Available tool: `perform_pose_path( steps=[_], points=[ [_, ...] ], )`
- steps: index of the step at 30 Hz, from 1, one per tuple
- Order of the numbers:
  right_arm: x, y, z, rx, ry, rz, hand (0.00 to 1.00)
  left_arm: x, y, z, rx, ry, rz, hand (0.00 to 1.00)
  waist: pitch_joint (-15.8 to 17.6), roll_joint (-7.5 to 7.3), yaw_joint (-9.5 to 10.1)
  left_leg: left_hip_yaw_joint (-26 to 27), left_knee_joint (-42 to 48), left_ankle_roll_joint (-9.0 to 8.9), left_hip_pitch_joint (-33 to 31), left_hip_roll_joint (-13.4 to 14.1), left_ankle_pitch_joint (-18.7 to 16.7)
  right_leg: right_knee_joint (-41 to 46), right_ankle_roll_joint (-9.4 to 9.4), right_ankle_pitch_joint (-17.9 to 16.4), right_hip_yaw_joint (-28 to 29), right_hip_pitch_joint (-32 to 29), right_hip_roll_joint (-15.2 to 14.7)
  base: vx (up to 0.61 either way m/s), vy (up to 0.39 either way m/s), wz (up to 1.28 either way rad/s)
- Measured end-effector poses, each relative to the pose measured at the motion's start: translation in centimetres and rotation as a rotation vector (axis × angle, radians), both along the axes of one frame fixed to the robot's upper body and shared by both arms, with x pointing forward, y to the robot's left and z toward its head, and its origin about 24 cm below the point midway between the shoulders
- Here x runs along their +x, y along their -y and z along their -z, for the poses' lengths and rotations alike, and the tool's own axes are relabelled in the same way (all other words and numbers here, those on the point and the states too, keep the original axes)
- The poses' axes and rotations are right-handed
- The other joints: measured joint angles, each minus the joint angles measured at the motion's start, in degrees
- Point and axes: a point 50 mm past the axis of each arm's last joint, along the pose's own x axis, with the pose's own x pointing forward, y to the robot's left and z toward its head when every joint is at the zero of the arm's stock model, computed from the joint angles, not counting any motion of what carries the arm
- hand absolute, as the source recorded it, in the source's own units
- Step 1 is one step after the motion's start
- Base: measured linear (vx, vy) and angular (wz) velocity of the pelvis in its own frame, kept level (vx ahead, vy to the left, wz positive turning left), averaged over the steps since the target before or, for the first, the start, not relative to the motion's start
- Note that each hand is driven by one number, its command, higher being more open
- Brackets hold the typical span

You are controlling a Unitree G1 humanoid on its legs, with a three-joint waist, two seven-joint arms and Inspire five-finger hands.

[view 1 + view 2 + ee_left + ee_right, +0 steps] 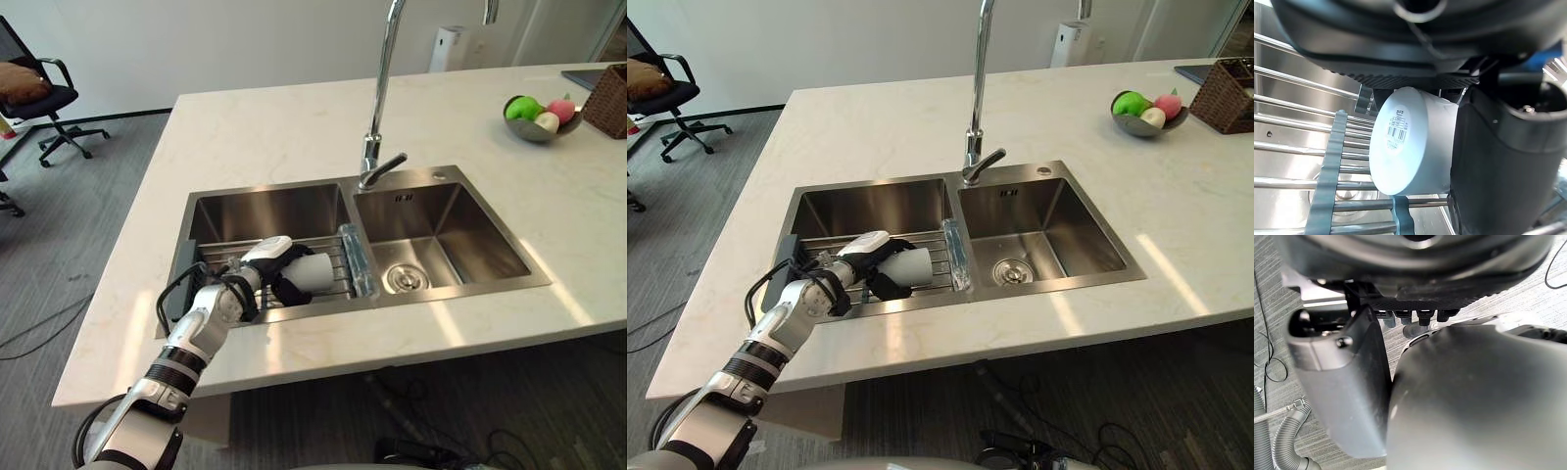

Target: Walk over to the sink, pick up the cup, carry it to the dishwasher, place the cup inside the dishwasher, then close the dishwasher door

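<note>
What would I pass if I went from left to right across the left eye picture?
black office chair → left hand, curled round the white cup → tall tap → bowl of fruit → wicker basket

Before me, a pale marble-patterned countertop (294, 127) carries a tall chrome tap (380, 88) at its middle, with a wire rack (338, 266) of parallel metal bars lying forward-left of the tap's base. At the countertop's far right I see a grey bowl (534, 133) holding green, pink and pale fruit, with a brown wicker basket (609, 103) just beside it. Off the far left corner, a black office chair (44, 98) with a brown cushion (22, 82) stands on grey carpet (88, 225), and a white appliance (450, 47) stands beyond the countertop.
</note>
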Motion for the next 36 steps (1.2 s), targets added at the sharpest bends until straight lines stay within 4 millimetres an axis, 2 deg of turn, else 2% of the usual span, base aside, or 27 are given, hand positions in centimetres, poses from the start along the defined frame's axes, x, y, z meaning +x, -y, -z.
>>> perform_pose_path(
  steps=[2, 5, 8, 9, 12, 15, 17, 20, 24, 27, 29, 31, 32, 33, 34, 35, 36],
  points=[
    [0.1, -0.1, 0.0, 0.009, 0.003, -0.002, 1.0, -0.6, -0.3, 0.7, -0.046, 0.062, -0.047, 0.0, -0.19, 0.32, -0.33, 0.03, 0.04, -0.07, -0.03, 0.08, -0.05, 0.0, -0.05, -0.04, 0.06, -0.05, 0.08, -0.02, -0.008, -0.01],
    [0.1, 0.0, 0.0, 0.009, 0.005, -0.002, 1.0, -1.3, -0.5, 0.5, -0.133, 0.121, -0.064, 0.0, -0.38, 0.6, -0.28, -0.03, 0.02, -0.03, -0.08, 0.08, -0.11, 0.0, -0.03, -0.12, -0.06, -0.06, 0.07, 0.0, 0.0, 0.0],
    [0.0, -0.1, 0.0, 0.007, 0.02, -0.001, 1.0, -2.9, -0.8, 0.5, -0.47, 0.141, -0.194, 0.0, -0.32, 0.5, 0.0, -0.39, -0.07, -0.01, -0.49, 0.04, -0.1, 0.02, -0.04, -0.14, -0.48, -0.24, 0.0, 0.0, -0.005, 0.05],
    [-0.1, 0.0, 0.1, 0.006, 0.023, 0.0, 1.0, -3.3, -0.8, 0.4, -0.609, 0.157, -0.261, 0.0, -0.21, 0.31, 0.45, -0.62, -0.07, 0.01, -0.57, 0.04, -0.09, 0.03, -0.04, -0.13, -0.94, -0.15, -0.02, 0.0, -0.005, 0.1],
    [-0.4, -0.1, 0.1, 0.006, 0.018, 0.003, 1.0, -3.9, -1.3, -0.7, -0.872, 0.23, -0.373, 0.0, -0.03, -0.27, 1.83, -1.53, -0.01, 0.17, -0.82, 0.0, 0.03, 0.05, -0.05, -0.13, -2.3, 0.2, -0.16, -0.03, -0.009, 0.15],
    [-0.7, -0.1, 0.2, 0.007, 0.01, 0.01, 1.0, -4.4, -2.3, -1.8, -1.029, 0.316, -0.423, 0.0, -0.1, -0.5, 2.93, -2.35, 0.01, 0.35, -0.89, -0.31, 0.15, 0.04, -0.05, -0.13, -3.1, 0.59, -0.51, -0.04, -0.001, 0.13],
    [-0.7, -0.1, 0.2, 0.01, 0.01, 0.01, 1.0, -4.6, -3.0, -2.3, -1.115, 0.365, -0.455, 0.0, -0.1, -0.82, 2.94, -2.92, 0.07, 0.5, -0.99, -0.49, 0.24, 0.04, -0.04, -0.13, -3.58, 0.9, -0.79, -0.04, 0.003, 0.14],
    [-0.9, -0.2, 0.2, 0.013, 0.006, 0.011, 1.0, -5.3, -3.6, -2.9, -1.223, 0.438, -0.495, 0.0, -0.35, -1.43, 3.11, -3.09, 0.24, 0.55, -0.99, -0.65, 0.27, 0.04, -0.05, -0.13, -3.7, 1.09, -0.98, -0.04, 0.002, 0.04],
    [-1.1, -0.3, 0.3, 0.018, 0.001, 0.001, 1.0, -6.6, -3.9, -3.8, -1.275, 0.531, -0.507, 0.0, -0.52, -1.74, 3.76, -3.28, 0.39, 0.58, -1.02, -0.67, 0.29, 0.04, -0.05, -0.13, -3.86, 1.25, -1.04, -0.03, -0.003, 0.02],
    [-1.2, -0.1, 0.3, -0.003, -0.005, -0.103, 1.0, -8.6, -4.4, -5.3, -1.326, 0.658, -0.526, 0.0, -0.53, -1.81, 4.74, -4.39, 3.92, 0.95, -3.23, -0.42, -1.23, 0.37, 0.04, -0.35, -4.45, 1.43, -1.26, -0.03, 0.001, 0.17],
    [-0.7, 0.3, 0.1, -0.03, 0.0, -0.229, 1.0, -10.4, -4.9, -6.6, -1.337, 0.781, -0.55, 0.0, -0.32, -1.58, 6.78, -8.68, 15.41, 1.82, -10.51, 0.4, -4.65, 0.4, 0.16, -0.5, -6.79, 1.5, -1.49, -0.07, -0.001, 0.55],
    [-0.6, 0.5, 0.1, -0.026, -0.013, -0.278, 1.0, -11.6, -5.7, -7.0, -1.327, 0.833, -0.584, 0.0, 0.09, -1.19, 8.74, -12.68, 19.34, 1.87, -13.91, 0.11, -4.68, 0.41, 0.02, -0.68, -10.02, 2.33, -1.6, -0.08, -0.027, 0.94],
    [-0.7, 0.8, 0.1, -0.028, -0.017, -0.287, 1.0, -12.3, -6.1, -6.9, -1.321, 0.849, -0.616, 0.0, 0.58, -0.38, 9.92, -14.95, 18.27, 1.75, -14.44, -0.06, -4.57, 0.42, -0.02, -1.11, -13.37, 3.5, -1.38, -0.1, -0.049, 1.51],
    [-0.8, 1.1, 0.1, -0.029, -0.018, -0.289, 1.0, -12.9, -6.3, -6.7, -1.32, 0.853, -0.637, 0.0, 0.93, 0.1, 10.49, -16.82, 15.81, 1.33, -14.42, -0.38, -3.72, 0.42, 0.15, -1.54, -16.53, 4.34, -1.37, -0.08, -0.044, 1.45],
    [-1.0, 1.1, 0.1, -0.025, -0.019, -0.287, 1.0, -13.3, -6.4, -6.5, -1.315, 0.851, -0.653, 0.0, 1.12, -0.13, 11.05, -18.42, 14.01, 1.34, -14.46, -1.25, -2.06, 0.45, 0.14, -1.96, -18.37, 4.66, -1.92, -0.09, -0.055, 1.8],
    [-1.2, 1.5, 0.1, -0.024, -0.017, -0.284, 1.0, -14.0, -6.6, -6.0, -1.309, 0.84, -0.692, 0.0, 1.36, 0.76, 12.95, -22.06, 7.19, 2.28, -14.3, -2.8, 1.92, 1.49, 0.18, -3.54, -23.45, 5.03, -2.66, -0.12, -0.061, 2.04],
    [-1.1, 1.7, 0.1, -0.021, -0.01, -0.274, 1.0, -14.6, -6.6, -5.9, -1.32, 0.835, -0.706, 0.0, 1.5, 0.73, 13.53, -19.92, 1.96, 4.56, -13.79, -2.11, 3.32, 2.07, -0.53, -4.46, -26.15, 5.11, -2.9, -0.13, -0.053, 1.71]
  ],
)
